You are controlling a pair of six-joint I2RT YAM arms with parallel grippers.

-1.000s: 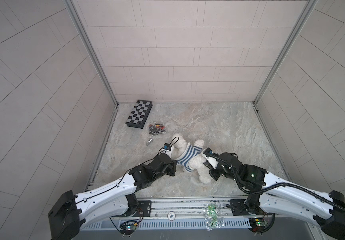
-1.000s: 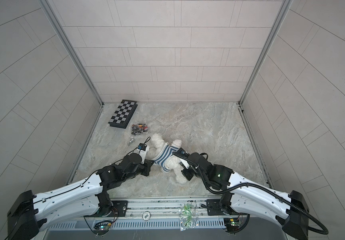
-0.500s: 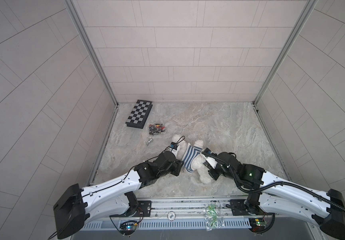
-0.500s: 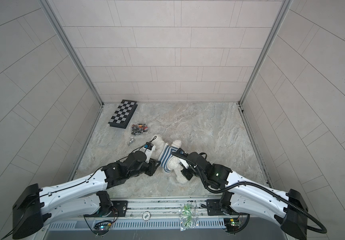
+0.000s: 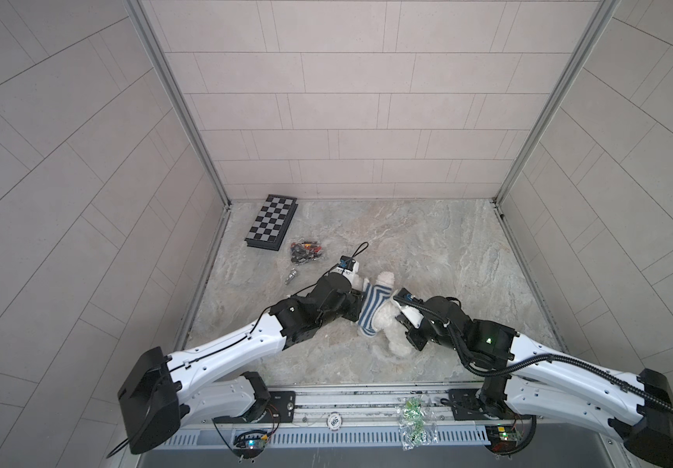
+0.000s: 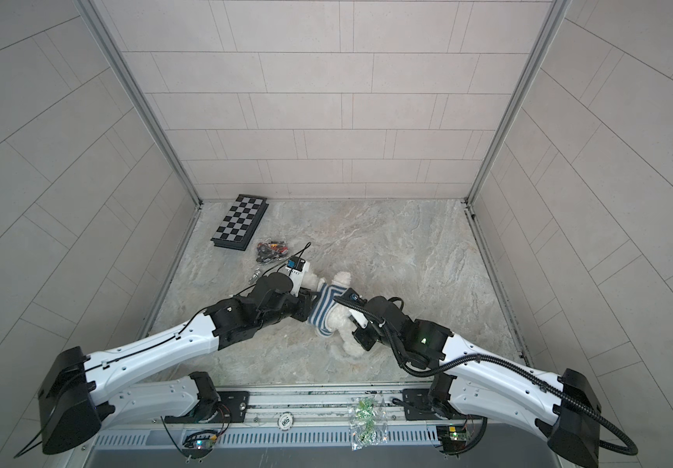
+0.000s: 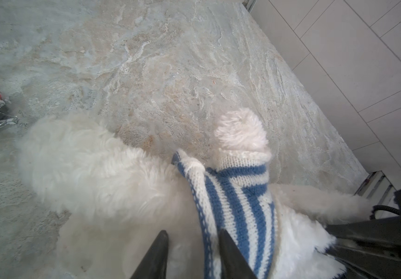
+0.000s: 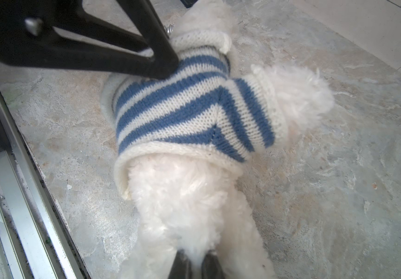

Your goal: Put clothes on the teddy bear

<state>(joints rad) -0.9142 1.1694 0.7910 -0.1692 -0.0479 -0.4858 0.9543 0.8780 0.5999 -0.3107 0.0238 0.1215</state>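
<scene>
The teddy bear (image 5: pixel 393 338) lies on the surface (image 5: pixel 428 243) near the front edge, between my two arms. It is already inside the striped sweater (image 8: pixel 182 113). One paw pokes out of a sleeve, and the hem sits rolled around its middle.

My right fingers (image 8: pixel 181 267) are pinched almost together on the fur of the bear's lower body, which anchors it. My left fingers (image 7: pixel 156 256) are at the other end of the sweater. They stand partly apart, astride its trimmed edge, one on fur and one on knit. I see no firm pinch there.

I judge the step in hand to be seating the knit properly on the body. To do it well, I'd close the left fingers on knit alone, not fur. Then I'd draw along the body while the right side holds against the pull. I'd go gently, since the plush gives and the knit stretches.

The chessboard (image 5: pixel 272 222) lies well apart, out of my way.
</scene>
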